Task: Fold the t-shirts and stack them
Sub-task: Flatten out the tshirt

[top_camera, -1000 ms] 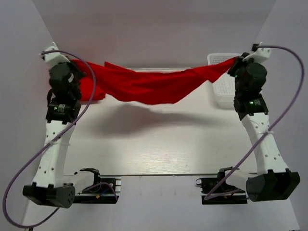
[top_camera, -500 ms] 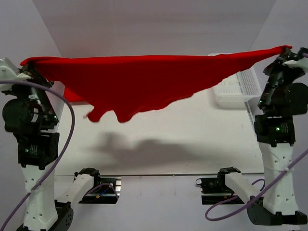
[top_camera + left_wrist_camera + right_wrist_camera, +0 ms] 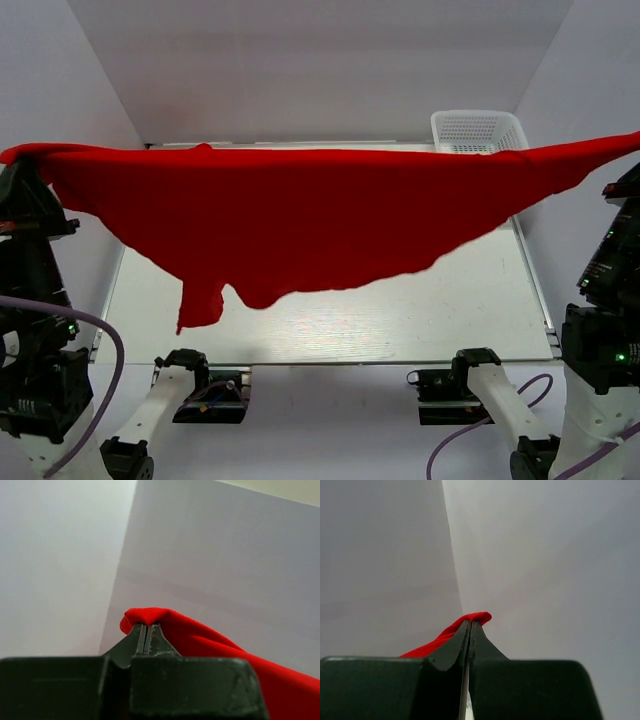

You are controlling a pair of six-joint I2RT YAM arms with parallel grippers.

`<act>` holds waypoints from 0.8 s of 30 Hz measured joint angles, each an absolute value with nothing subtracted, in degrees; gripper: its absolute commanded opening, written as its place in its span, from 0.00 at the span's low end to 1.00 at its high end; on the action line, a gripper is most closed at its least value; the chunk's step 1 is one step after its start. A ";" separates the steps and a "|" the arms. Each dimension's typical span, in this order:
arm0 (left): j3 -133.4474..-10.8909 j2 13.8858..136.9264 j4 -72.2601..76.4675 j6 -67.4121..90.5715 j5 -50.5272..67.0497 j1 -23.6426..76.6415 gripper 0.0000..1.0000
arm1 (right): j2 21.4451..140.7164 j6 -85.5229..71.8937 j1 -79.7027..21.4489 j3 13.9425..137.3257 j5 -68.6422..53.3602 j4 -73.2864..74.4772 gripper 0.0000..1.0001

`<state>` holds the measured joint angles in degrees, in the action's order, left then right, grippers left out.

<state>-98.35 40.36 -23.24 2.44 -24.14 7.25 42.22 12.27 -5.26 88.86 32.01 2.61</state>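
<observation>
While it's hung above the table, the floppy, lightweight t-shirt is seen sagging mid-span. Its far ends are clamped tight by the left pincer and right pincer.

Two red t-shirts. One white basket. One worktop. Two arms: left arm, right arm. Two pincers: left pincer, right pincer.

Plain white walls enclose a pale wooden table under even light.
</observation>
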 measured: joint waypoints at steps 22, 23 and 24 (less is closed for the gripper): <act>-55.05 78.11 -10.55 17.61 -13.43 6.50 0.00 | 82.15 5.02 -4.67 74.65 15.81 7.16 0.00; -55.11 80.64 -9.41 17.61 -13.28 6.48 0.00 | 85.67 4.91 -4.62 75.40 15.18 7.07 0.00; -55.79 83.99 -8.12 17.56 -13.30 6.48 0.00 | 89.32 4.91 -4.60 76.47 14.68 7.31 0.00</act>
